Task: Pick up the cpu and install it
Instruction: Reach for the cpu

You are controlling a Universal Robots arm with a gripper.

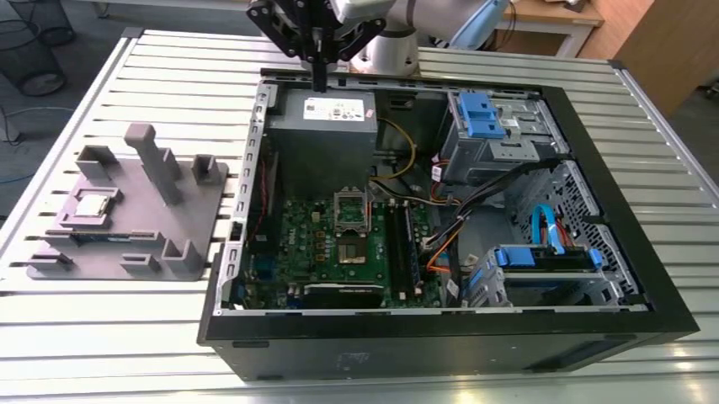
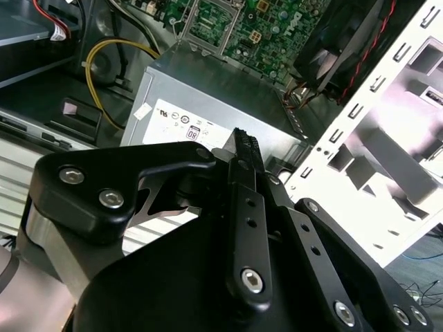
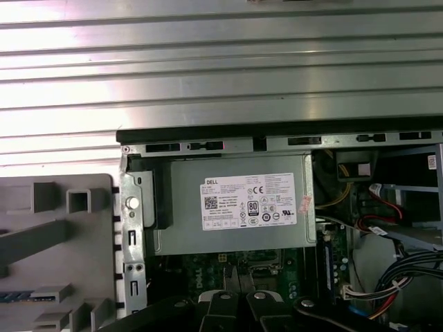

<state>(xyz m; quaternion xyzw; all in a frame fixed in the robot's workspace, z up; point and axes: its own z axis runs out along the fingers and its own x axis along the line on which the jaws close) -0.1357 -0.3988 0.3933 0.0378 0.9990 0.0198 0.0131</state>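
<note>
Pretty sure this is looking like a robotics lab or test workshop, not anybody's home. An opened desktop PC case (image 1: 450,328) is lying on a slotted aluminium bench (image 1: 168,84), with a gray plastic fixture (image 1: 124,227) sitting just beside it. A robot arm (image 1: 388,46) is standing at the bench's far edge, its black end effector (image 1: 320,82) hanging over the case. A wooden desk (image 1: 556,13) and a wire bin (image 1: 34,50) are sitting on the floor behind.
</note>
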